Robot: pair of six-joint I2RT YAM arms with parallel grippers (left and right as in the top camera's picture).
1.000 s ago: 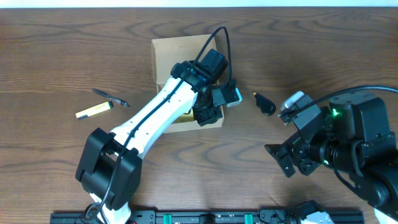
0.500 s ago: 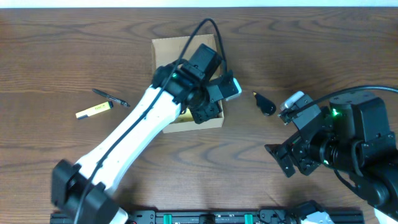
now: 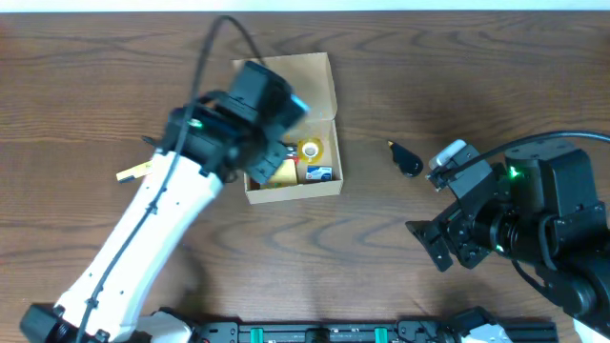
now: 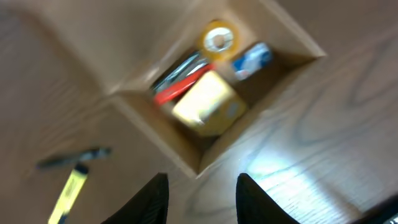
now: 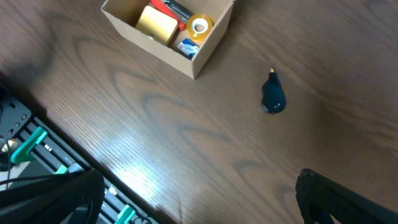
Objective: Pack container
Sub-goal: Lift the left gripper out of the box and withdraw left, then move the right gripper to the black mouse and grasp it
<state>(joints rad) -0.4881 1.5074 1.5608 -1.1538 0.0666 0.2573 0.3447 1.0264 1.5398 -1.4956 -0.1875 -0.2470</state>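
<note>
The container (image 3: pixel 295 193), open on the counter (image 3: pixel 477 57) with its flap toward 12 o'clock, lies just beneath the nearer left arm's (image 3: pixel 162 219) parted, empty jaws at its 9 o'clock wall, while the right arm's (image 3: pixel 543 210) wide-spread, empty jaws wait well off at 4 o'clock.

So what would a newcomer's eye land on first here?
The open tan cardboard box at mid-table, holding a yellow tape roll and a yellow block. The left gripper hovers by its left side, jaws apart, empty. A small dark teardrop-shaped object lies alone right of the box.
</note>
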